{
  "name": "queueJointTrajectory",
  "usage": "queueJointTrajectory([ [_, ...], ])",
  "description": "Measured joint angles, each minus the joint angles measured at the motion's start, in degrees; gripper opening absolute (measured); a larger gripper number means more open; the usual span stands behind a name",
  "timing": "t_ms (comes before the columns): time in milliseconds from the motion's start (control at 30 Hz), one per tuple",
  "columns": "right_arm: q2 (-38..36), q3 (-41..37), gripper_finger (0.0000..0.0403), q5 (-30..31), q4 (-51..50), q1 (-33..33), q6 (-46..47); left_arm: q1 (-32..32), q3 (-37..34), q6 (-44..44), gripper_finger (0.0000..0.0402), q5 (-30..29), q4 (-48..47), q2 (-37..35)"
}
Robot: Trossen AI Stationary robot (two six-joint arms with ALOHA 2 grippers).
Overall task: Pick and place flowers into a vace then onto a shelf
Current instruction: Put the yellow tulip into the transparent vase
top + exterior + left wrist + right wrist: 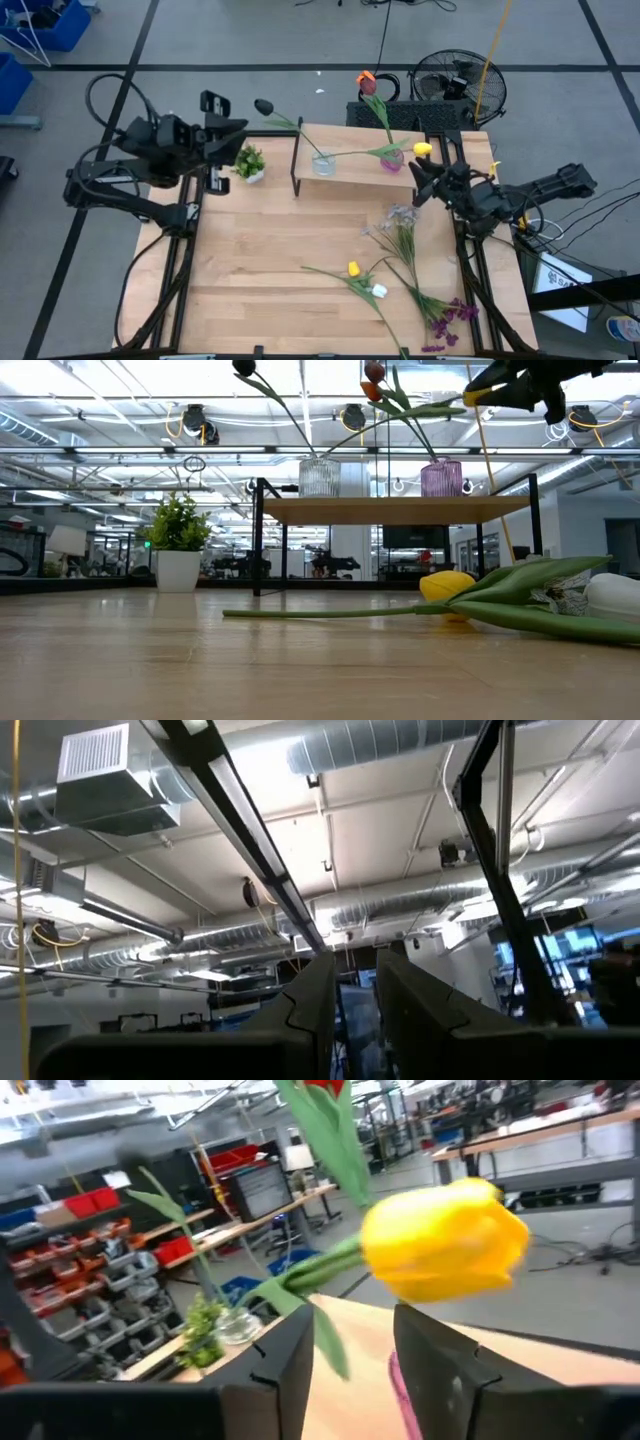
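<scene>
A: Where are the arms over the light-wood worktop (280,260)?

B: The right tool (420,172) hangs beside the small raised wooden shelf (350,165), part open and empty, a yellow tulip beyond its fingertips. The left tool (232,140) waits raised at the far-left corner, fingers a narrow gap apart, empty.

A: What's nearby?

B: Ribbed clear glass vase (320,477) and purple glass vase (442,478), each holding stems; loose flowers (400,270) on the worktop.

An industrial lab: exposed ceiling ducts (420,755), red parts bins (60,1205).
</scene>
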Motion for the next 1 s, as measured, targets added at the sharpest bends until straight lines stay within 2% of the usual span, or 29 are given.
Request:
queueJointTrajectory([
  [100,0.0,0.0,0.0158,-0.2,0.0,-1.6,0.3,0.0,0.0,1.6,0.0085,0.0,-0.9,-0.1],
  [233,0.2,0.0,0.0193,-4.2,0.7,-4.5,2.8,0.0,0.0,1.7,0.0085,0.0,-1.0,0.0],
  [467,6.0,0.0,0.0232,-10.4,4.6,-10.1,5.2,0.0,0.0,1.7,0.0085,0.0,-1.1,0.1],
  [600,10.2,0.0,0.0229,-16.0,7.6,-12.0,7.6,0.0,0.0,1.5,0.0085,0.0,-1.7,0.1],
  [900,15.0,0.0,0.0189,-16.6,12.3,-15.3,2.3,0.0,0.0,1.5,0.0085,-0.1,-3.7,0.1],
  [1000,15.0,0.0,0.0169,-20.5,14.9,-16.3,0.5,0.0,0.0,1.4,0.0085,-0.1,-4.3,0.1],
])
